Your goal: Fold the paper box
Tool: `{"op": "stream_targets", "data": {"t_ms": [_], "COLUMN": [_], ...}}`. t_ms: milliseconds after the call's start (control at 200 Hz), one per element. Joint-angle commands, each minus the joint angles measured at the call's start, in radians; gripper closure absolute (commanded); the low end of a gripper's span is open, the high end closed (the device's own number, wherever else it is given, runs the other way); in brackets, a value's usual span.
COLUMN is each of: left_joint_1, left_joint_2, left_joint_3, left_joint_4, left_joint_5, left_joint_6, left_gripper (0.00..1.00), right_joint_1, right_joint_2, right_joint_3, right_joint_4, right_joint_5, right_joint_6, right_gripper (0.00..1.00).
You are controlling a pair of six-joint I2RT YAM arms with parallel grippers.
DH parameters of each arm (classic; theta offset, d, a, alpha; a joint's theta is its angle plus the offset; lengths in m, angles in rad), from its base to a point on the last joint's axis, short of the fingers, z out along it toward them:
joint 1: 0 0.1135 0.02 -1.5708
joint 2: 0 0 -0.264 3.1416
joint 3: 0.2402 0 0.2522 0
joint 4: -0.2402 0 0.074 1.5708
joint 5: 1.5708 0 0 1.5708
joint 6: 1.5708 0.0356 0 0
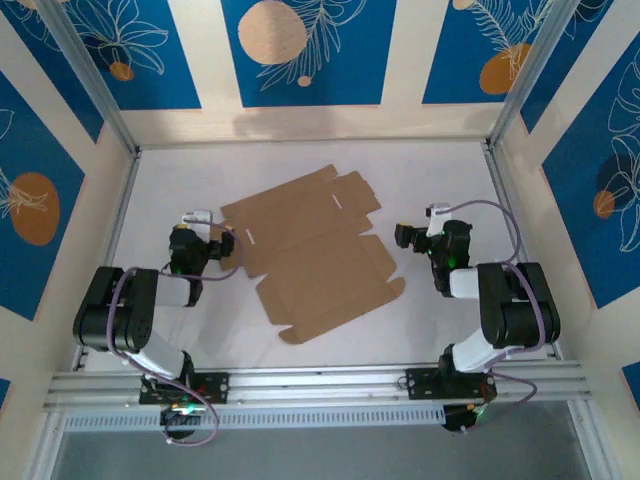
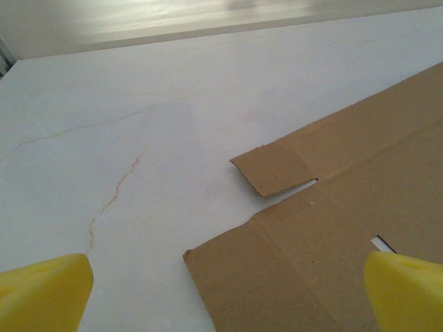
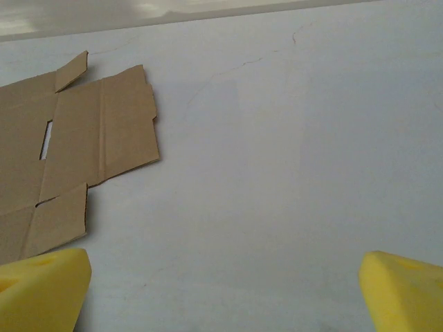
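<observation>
The paper box (image 1: pixel 312 250) lies as a flat brown cardboard sheet with flaps and slits in the middle of the white table. My left gripper (image 1: pixel 200 236) hovers at the sheet's left edge, open; its yellow fingertips (image 2: pixel 45 290) stand wide apart, with a corner of the paper box (image 2: pixel 325 249) lying flat between them, not gripped. To the right of the sheet sits my right gripper (image 1: pixel 418 232), open over bare table, apart from the cardboard. In the right wrist view the paper box (image 3: pixel 62 152) lies to the left, beyond the wide yellow fingertips (image 3: pixel 41 287).
The white table (image 1: pixel 440 170) is walled by blue and cream panels (image 1: pixel 300 50) at the back and sides. A metal rail (image 1: pixel 320 385) runs along the near edge where both arm bases are bolted. Thin brown cracks mark the tabletop (image 2: pixel 118 187).
</observation>
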Motion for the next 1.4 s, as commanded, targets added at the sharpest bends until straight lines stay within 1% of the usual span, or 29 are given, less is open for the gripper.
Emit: {"op": "stream_targets", "data": {"t_ms": [0,370,715,810,895,1015,1076,1261,1316,1361,1396], "left_joint_1": [0.005,0.004,-0.005,-0.015,-0.030,-0.030,-0.026,-0.023,-0.025,-0.029,-0.034], "left_joint_2": [-0.002,-0.002,-0.003,-0.003,-0.005,-0.003,-0.001,-0.004,-0.018,-0.061,-0.114], "left_joint_3": [-0.002,-0.002,-0.006,-0.010,-0.018,-0.017,-0.015,-0.015,-0.017,-0.018,-0.015], "left_joint_4": [0.018,0.018,0.027,0.034,0.045,0.048,0.047,0.041,0.041,0.014,-0.039], "left_joint_5": [0.023,0.022,0.000,-0.022,-0.050,-0.049,-0.042,-0.038,-0.043,-0.042,-0.059], "left_joint_6": [0.017,0.017,0.021,0.026,0.031,0.032,0.033,0.031,0.036,0.044,0.042], "left_gripper": [0.00,0.00,0.00,0.00,0.00,0.00,0.00,0.00,0.00,0.00,0.00], "right_joint_1": [-0.002,-0.001,-0.003,-0.007,-0.013,-0.015,-0.029,-0.043,-0.044,-0.045,-0.045], "right_joint_2": [-0.016,-0.016,-0.016,-0.016,-0.015,-0.014,-0.016,-0.016,-0.017,-0.024,-0.069], "right_joint_3": [0.012,0.013,0.012,0.012,0.012,0.012,0.010,0.005,0.004,0.004,0.024], "right_joint_4": [0.005,0.006,0.005,0.005,0.006,0.005,0.009,0.019,0.023,0.028,-0.035], "right_joint_5": [-0.017,-0.019,-0.023,-0.027,-0.041,-0.048,-0.099,-0.129,-0.130,-0.137,-0.138], "right_joint_6": [-0.014,-0.014,-0.013,-0.014,-0.012,-0.011,-0.013,-0.005,-0.005,0.002,0.006], "right_gripper": [0.01,0.01,0.01,0.01,0.01,0.01,0.01,0.01,0.01,0.01,0.01]}}
